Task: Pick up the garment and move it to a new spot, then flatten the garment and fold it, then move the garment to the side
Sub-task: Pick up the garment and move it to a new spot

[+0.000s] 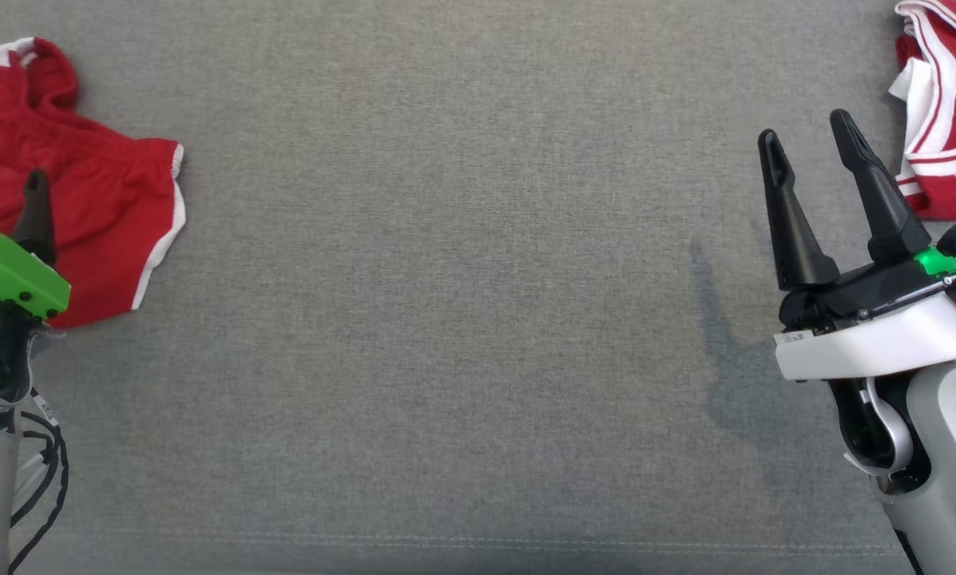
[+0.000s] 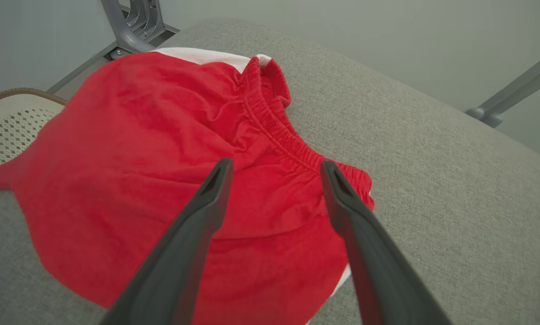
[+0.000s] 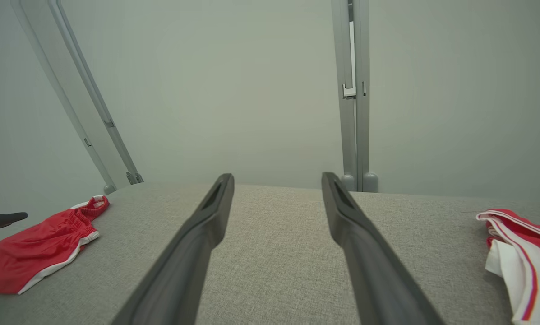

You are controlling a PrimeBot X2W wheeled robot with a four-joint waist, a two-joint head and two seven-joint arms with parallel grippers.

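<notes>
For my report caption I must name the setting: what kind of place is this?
Probably a robot test bench: a grey fabric-covered table, metal frame posts before a plain wall, and red shorts lying ready.

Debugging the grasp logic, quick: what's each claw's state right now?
Left claw: open, empty, pointing at the red shorts.
Right claw: open, empty, over the grey fabric surface.

Head overhead, wrists low; shared red shorts (image 1: 102,200)
</notes>
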